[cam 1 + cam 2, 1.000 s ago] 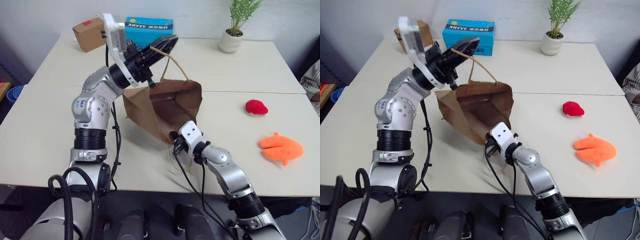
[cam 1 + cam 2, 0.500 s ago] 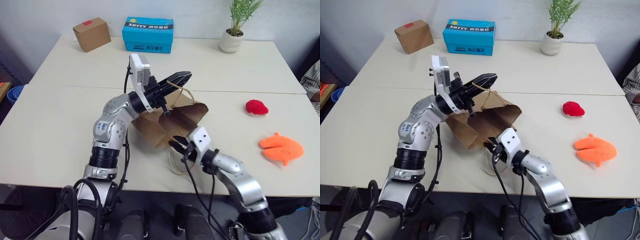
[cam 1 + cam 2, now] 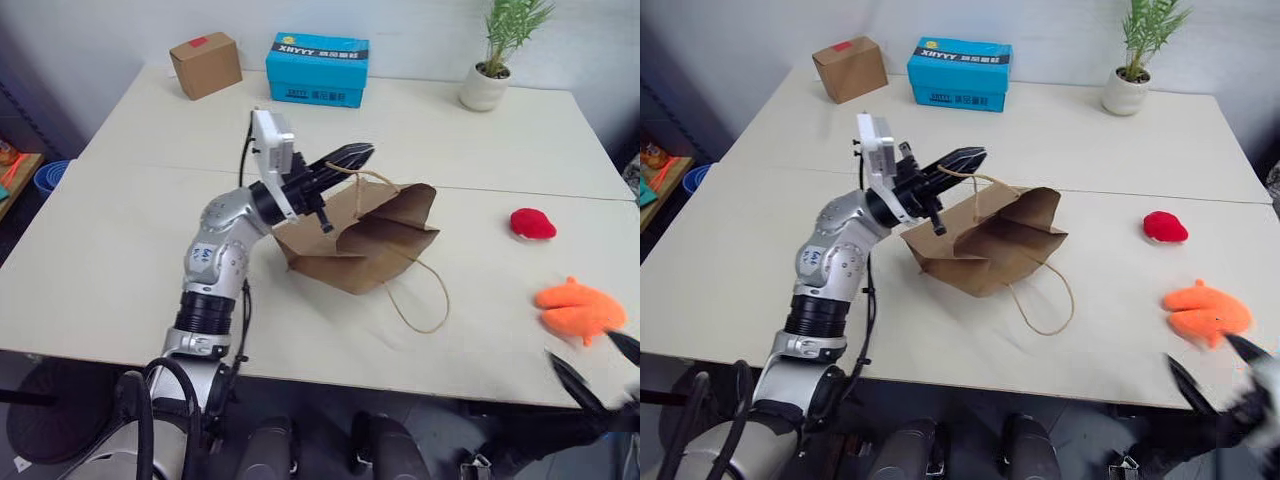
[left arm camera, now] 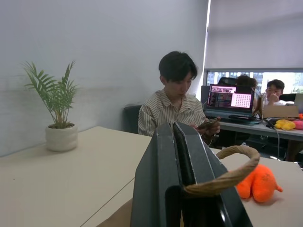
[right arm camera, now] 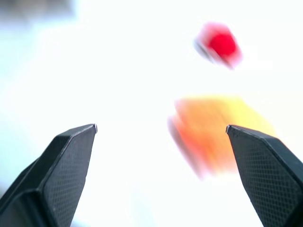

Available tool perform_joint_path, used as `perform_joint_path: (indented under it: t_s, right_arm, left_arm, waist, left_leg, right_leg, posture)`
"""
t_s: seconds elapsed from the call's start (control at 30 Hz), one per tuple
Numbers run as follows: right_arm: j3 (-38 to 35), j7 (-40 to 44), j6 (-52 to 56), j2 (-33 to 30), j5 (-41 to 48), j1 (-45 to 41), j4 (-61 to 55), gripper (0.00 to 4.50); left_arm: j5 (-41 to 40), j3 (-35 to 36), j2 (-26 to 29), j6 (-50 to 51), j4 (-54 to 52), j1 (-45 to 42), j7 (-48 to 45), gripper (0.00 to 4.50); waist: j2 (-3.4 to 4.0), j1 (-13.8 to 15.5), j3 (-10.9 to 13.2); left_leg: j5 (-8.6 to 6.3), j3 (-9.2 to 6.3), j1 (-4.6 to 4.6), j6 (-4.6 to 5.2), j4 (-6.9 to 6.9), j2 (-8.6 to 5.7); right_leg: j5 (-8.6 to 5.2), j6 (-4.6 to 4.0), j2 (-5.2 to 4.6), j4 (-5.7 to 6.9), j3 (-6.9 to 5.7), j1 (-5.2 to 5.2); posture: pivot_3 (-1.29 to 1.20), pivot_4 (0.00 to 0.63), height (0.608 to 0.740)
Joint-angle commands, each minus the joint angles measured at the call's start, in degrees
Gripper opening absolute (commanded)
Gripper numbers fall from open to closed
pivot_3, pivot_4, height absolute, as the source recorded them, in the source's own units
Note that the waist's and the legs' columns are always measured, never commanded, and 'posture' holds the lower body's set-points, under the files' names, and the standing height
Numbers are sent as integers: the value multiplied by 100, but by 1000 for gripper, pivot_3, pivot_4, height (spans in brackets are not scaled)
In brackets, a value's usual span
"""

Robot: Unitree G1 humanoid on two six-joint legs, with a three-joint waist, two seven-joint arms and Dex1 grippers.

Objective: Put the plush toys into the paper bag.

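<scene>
The brown paper bag (image 3: 370, 235) lies on its side mid-table, mouth toward the right. My left gripper (image 3: 350, 155) is shut on its upper twine handle (image 4: 227, 177) and holds that handle up. The other handle (image 3: 420, 300) lies loose on the table. The red plush toy (image 3: 532, 224) and the orange fish-like plush toy (image 3: 580, 308) rest on the table to the right of the bag. My right gripper (image 3: 598, 365) hangs open at the table's front right edge, just short of the orange toy (image 5: 220, 137), with nothing between its fingers.
At the back of the table stand a cardboard box with a red sticker (image 3: 205, 65), a blue box (image 3: 317, 68) and a potted plant (image 3: 495, 70). A person (image 4: 175, 104) sits beyond the table's right side.
My right gripper has opened and swung from the bag's mouth to the front right edge. The left gripper sank a little with the handle, and the bag has slumped.
</scene>
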Motion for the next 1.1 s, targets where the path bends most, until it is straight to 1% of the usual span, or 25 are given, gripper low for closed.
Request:
perform_joint_path:
  t_s: [0.03, 0.1, 0.13, 0.27, 0.37, 0.47, 0.53, 0.57, 0.67, 0.7, 0.77, 0.83, 0.9, 0.93, 0.97, 1.0, 1.03, 1.1]
  right_arm:
    - [-28, -46, -647, 42, -351, 231, 273, 4486]
    - [87, -224, -541, -104, -469, 124, 312, 4486]
    - [157, -327, -309, -283, -502, -20, 328, 4486]
    - [465, -488, 365, -1299, -754, -872, 697, 4486]
    - [886, -500, 837, -2178, -1000, -1784, 1502, 4486]
    - [1496, -375, 1454, -2765, -1050, -2818, 2515, 4486]
    - [1941, -123, 1585, -3019, -1123, -3339, 3079, 4104]
    - [2092, -161, 1636, -3102, -1214, -3552, 3323, 3891]
    - [2518, -22, 1534, -3286, -1383, -4207, 4088, 2891]
    - [2622, 53, 1484, -3336, -1416, -4350, 4265, 2491]
    - [2750, 115, 1367, -3392, -1462, -4604, 4544, 1876]
    - [2807, 199, 1111, -3422, -1464, -4812, 4727, 1277]
    - [2760, 386, 1156, -3470, -1313, -4875, 4586, 722]
    - [2690, 701, 1105, -3495, -1103, -4755, 4214, 515]
    - [2581, 1173, 1175, -3481, -660, -4531, 3527, 347]
    - [2479, 1515, 1409, -3452, -162, -4310, 2734, 269]
    - [2400, 1717, 1611, -3433, 187, -4147, 2175, 246]
    - [2456, 1666, 2268, -3407, 837, -4022, 1008, 232]
  left_arm:
    - [-7, -78, -51, -78, -162, -126, -94, 0]
    - [24, -131, -20, -70, -176, -132, -157, 0]
    - [32, -166, 2, -42, -196, -126, -197, 0]
    - [104, -269, 88, -1, -241, -129, -274, 0]
    - [73, -244, 144, 81, -284, -146, -289, 0]
    - [58, -240, 211, 182, -362, -135, -288, 0]
    - [76, -277, 268, 233, -441, -108, -308, 0]
    - [78, -288, 286, 255, -474, -98, -313, 0]
    - [65, -284, 336, 325, -551, -99, -305, 0]
    - [66, -280, 355, 341, -563, -102, -306, 0]
    - [75, -270, 400, 348, -552, -116, -338, 0]
    - [81, -251, 454, 350, -528, -133, -381, 0]
    - [83, -222, 516, 331, -450, -168, -444, 0]
    - [57, -192, 539, 355, -403, -200, -462, 0]
    - [-2, -161, 550, 400, -368, -228, -507, 0]
    - [-36, -155, 564, 438, -343, -246, -558, 0]
    - [-54, -151, 573, 463, -325, -257, -598, 0]
    - [-84, -172, 597, 549, -287, -284, -723, 0]
  waist:
    - [8, -90, -5]
    - [8, -160, -5]
    - [9, -196, -5]
    - [11, -221, -6]
    - [14, -184, -6]
    - [12, -112, -5]
    - [12, -73, -5]
    - [13, -54, -5]
    - [5, -68, -7]
    - [1, -73, -7]
    - [-8, -91, -12]
    - [-21, -124, -13]
    - [-22, -142, -12]
    - [-22, -147, -12]
    - [-21, -139, -12]
    - [-18, -135, -12]
    - [-17, -144, -12]
    - [-10, -147, -8]
  left_leg:
    - [-5, 6, 5, 7, 0, -3]
    - [-7, 16, 12, 6, 0, -2]
    - [-7, 16, 13, 2, 0, 1]
    - [-5, 26, 15, -5, 3, 1]
    - [-1, 23, 10, -4, 9, -2]
    - [5, 19, 3, -3, 11, -4]
    - [9, 19, 2, -1, 12, -5]
    - [10, 19, 0, 1, 13, -7]
    - [10, 15, -4, 3, 16, -8]
    - [11, 17, -2, 4, 17, -8]
    - [12, 20, -1, 9, 19, -9]
    - [12, 21, 8, 8, 20, -8]
    - [12, 20, 8, 8, 21, -8]
    - [13, 20, 9, 7, 21, -8]
    - [13, 19, 7, 6, 21, -7]
    - [13, 16, 2, 5, 21, -6]
    - [14, 15, 0, 0, 18, -3]
    - [15, 15, -1, -9, 15, 4]
  right_leg:
    - [4, 6, -16, 1, 11, 1]
    - [6, 9, -42, 8, 25, 0]
    - [6, 8, -43, 11, 30, -2]
    - [4, 4, -44, 26, 41, -14]
    - [1, -2, -45, 32, 36, -19]
    - [-1, -4, -46, 32, 29, -20]
    - [-1, -4, -45, 33, 25, -19]
    - [-1, -4, -44, 33, 23, -19]
    - [3, 3, -44, 36, 17, -12]
    - [7, 9, -43, 34, 15, -8]
    - [12, 18, -44, 30, 13, -5]
    - [13, 19, -44, 30, 13, 3]
    - [15, 20, -46, 30, 15, 4]
    - [15, 20, -46, 31, 16, 4]
    - [15, 20, -46, 31, 17, 4]
    - [15, 20, -46, 31, 17, 0]
    - [14, 20, -45, 30, 18, -4]
    - [14, 19, -34, 33, 15, -7]
  posture:
    - [0, 150, 740]
    - [0, 150, 740]
    - [0, 150, 740]
    - [0, 150, 740]
    - [0, 150, 740]
    - [0, 150, 740]
    - [0, 150, 740]
    - [0, 150, 740]
    - [0, 150, 740]
    - [0, 150, 740]
    - [0, 150, 740]
    - [0, 150, 740]
    - [0, 150, 740]
    - [0, 150, 740]
    - [0, 150, 740]
    - [0, 150, 740]
    - [0, 150, 740]
    - [0, 150, 740]
